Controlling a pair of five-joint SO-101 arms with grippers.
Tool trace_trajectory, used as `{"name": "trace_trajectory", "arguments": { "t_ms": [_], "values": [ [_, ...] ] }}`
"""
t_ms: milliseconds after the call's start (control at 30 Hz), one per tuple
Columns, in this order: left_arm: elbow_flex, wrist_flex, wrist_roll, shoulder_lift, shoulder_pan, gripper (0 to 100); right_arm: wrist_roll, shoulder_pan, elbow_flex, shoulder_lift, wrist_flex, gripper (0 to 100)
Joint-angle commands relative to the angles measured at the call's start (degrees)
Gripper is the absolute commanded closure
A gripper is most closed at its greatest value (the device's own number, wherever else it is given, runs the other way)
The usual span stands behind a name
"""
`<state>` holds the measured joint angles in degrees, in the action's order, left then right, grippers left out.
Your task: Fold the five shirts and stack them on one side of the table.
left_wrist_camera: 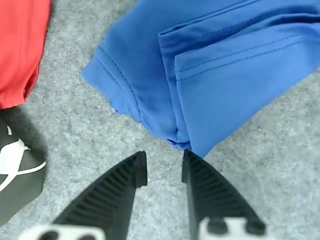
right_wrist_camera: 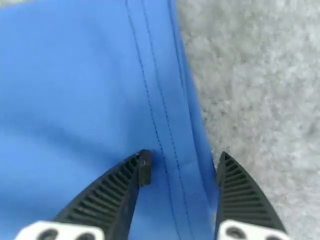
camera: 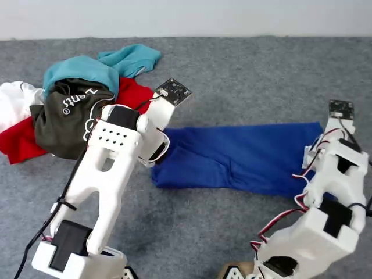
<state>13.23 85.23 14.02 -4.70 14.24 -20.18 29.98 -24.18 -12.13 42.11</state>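
Judging from the high view, the main risk is an uneven pick. The blue shirt (camera: 244, 157) lies spread across the middle of the frame on the grey counter (camera: 250, 75), with one arm over its left end and the other at its right end. If one side catches cloth and the other misses, the fold would likely come out skewed. The shirt could also be dragged toward the heap at the upper left, where a teal shirt (camera: 81, 68), a dark shirt (camera: 58, 125), a red shirt (camera: 20, 145) and a white shirt (camera: 13, 99) lie tangled. In the left wrist view, the left fingers (left_wrist_camera: 117, 187) stand slightly apart with nothing between them, over bare counter. The shirt's folded corner lies just beyond their tips, so closing from there would probably pinch no cloth at all. The red shirt and dark shirt lie near enough to be snagged if the arm strays sideways. In the right wrist view, the right fingers (right_wrist_camera: 112, 187) are partly open and empty, straddling the stitched hem, one tip over the blue cloth and the other over the counter just beside the edge. The danger there, as I judge it, is taking only the top layer or letting the thin hem slip out.
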Motion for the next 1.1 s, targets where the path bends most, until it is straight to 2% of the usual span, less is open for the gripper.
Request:
{"name": "trace_trajectory", "arguments": {
  "t_ms": [0,167,400,500,700,1000,1067],
  "values": [
    [-1.3,-0.7,-0.6,-2.4,-0.4,87,-1.8,0.9,2.5,-1.4,-0.8,78.1],
    [-1.3,-0.7,-0.8,-2.4,-0.4,87,-5.0,0.8,2.5,-2.2,-0.7,91.8],
    [-1.3,-0.7,-0.8,-2.4,-0.4,87,-5.0,0.7,2.5,2.4,-0.7,96.7],
    [-1.3,-0.8,-0.8,-2.4,-0.4,87,-5.0,-1.2,2.5,7.1,2.6,97.0],
    [-1.5,-0.7,-0.8,-2.8,-1.5,87,-5.0,-9.2,2.5,16.3,11.1,97.0],
    [-1.5,-0.7,-0.8,-2.9,-15.0,87,-4.4,-26.7,2.5,22.8,19.3,97.0],
    [-1.5,-0.7,-0.8,-2.9,-17.8,87,-2.4,-30.9,2.5,22.9,19.5,96.9]
  ]
}}
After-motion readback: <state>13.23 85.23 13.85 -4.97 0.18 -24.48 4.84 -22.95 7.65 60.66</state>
